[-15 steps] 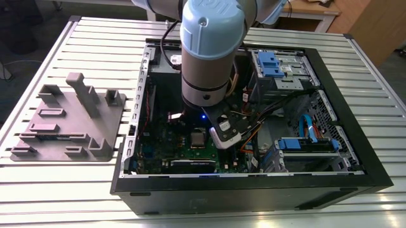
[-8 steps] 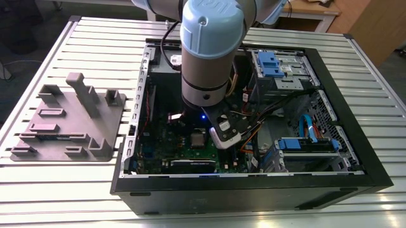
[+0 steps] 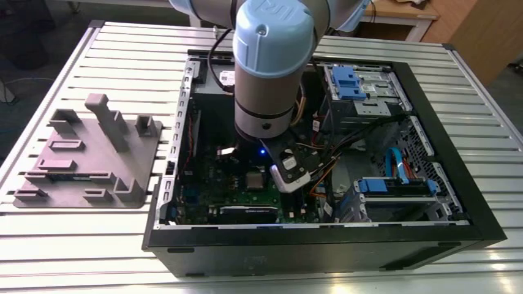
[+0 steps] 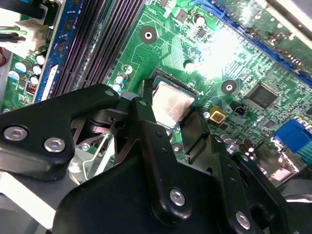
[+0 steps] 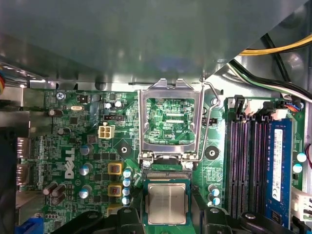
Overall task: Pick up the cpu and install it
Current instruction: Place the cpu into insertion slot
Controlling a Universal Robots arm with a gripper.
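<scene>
**One cpu just above the socket, at the gripper's tip**

One cpu (image 5: 166, 204) is counted. It is held just above the socket on the green motherboard (image 5: 73, 146), metal top up. One gripper (image 4: 168, 111) is seen. In both wrist views the cpu is straddled by it, centred at its tip. The gripper is clenched on the chip. One silver load frame (image 5: 143, 122) is swung open just beside the cpu. One blue memory module (image 5: 280, 170) is noted near the black slots. In the exterior view, one arm (image 3: 266, 61) is seen inside one open computer case (image 3: 482, 233). One grey tray (image 3: 90, 159) is set on the slatted table (image 3: 122, 49), well apart, at the exterior view's left.
</scene>
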